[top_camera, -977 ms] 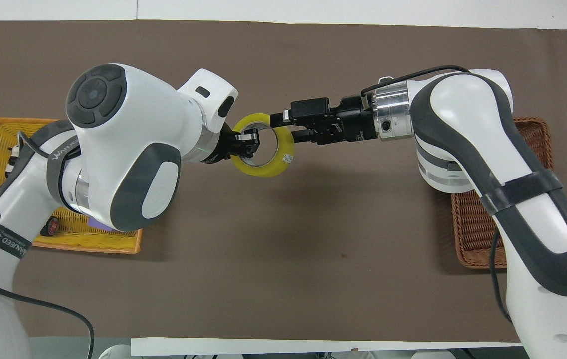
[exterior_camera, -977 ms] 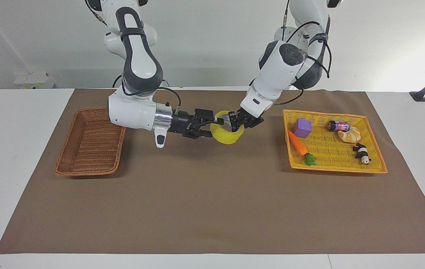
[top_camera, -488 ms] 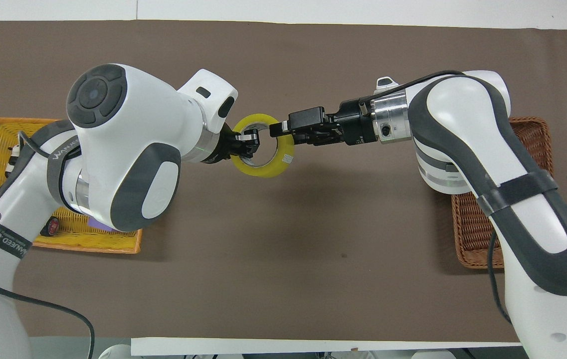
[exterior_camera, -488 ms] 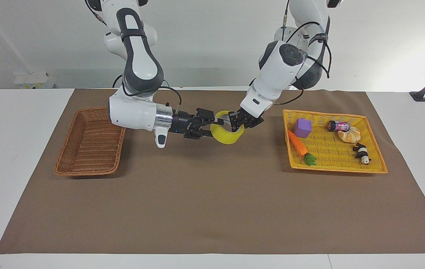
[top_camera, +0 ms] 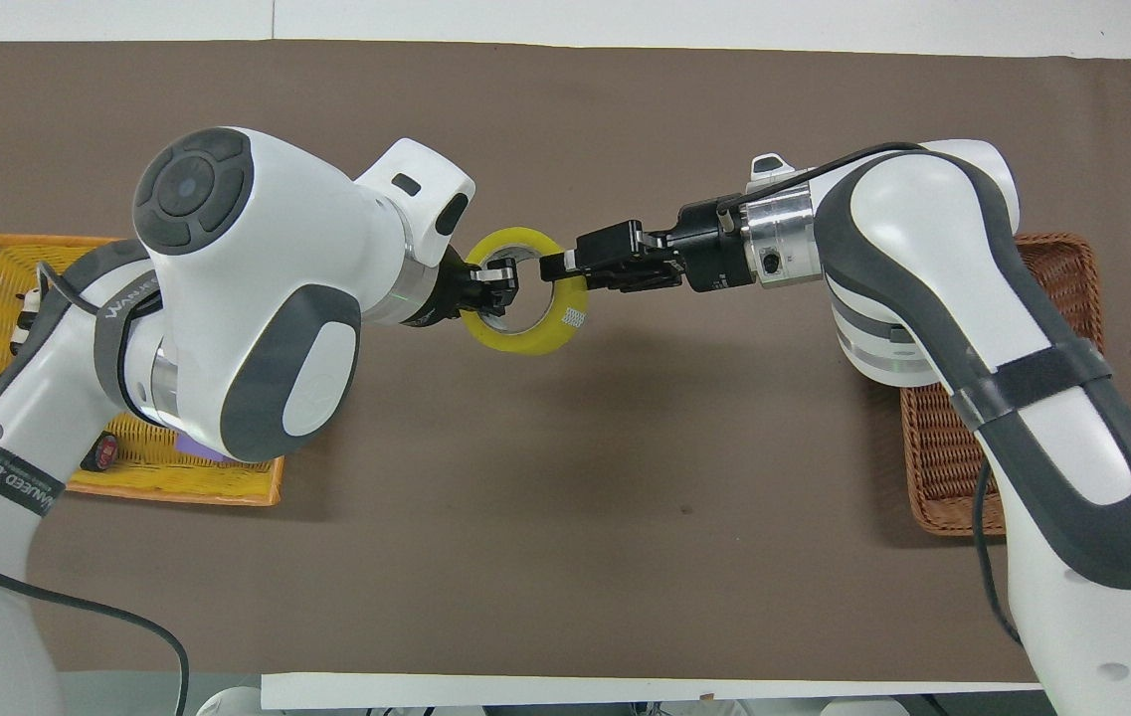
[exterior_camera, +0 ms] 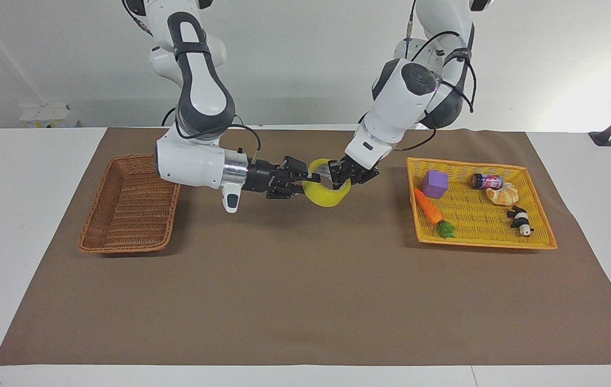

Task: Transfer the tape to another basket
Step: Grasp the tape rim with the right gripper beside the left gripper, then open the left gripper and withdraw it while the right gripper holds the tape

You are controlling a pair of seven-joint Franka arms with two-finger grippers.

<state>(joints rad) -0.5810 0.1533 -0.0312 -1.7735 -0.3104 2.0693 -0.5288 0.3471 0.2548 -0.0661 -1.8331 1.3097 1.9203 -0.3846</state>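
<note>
midway: tape (exterior_camera: 325, 193) hangs between baskets, left gripper (exterior_camera: 342, 176) clamped on its wall, right gripper (exterior_camera: 305, 173) closing on it; brown basket (exterior_camera: 129, 207) awaits.

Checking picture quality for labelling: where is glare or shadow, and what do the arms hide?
Facing view: window glare whitens the wall above the bright yellow woven basket; soft shadows lie under the held yellow translucent tape roll. Overhead view: arm shells cover much of both baskets, including the brown wicker basket.

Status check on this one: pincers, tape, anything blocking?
Left pincer shut on tape, mid-air over the mat. Right pincer at the tape's rim, grip unclear. Brown basket unobstructed.
</note>
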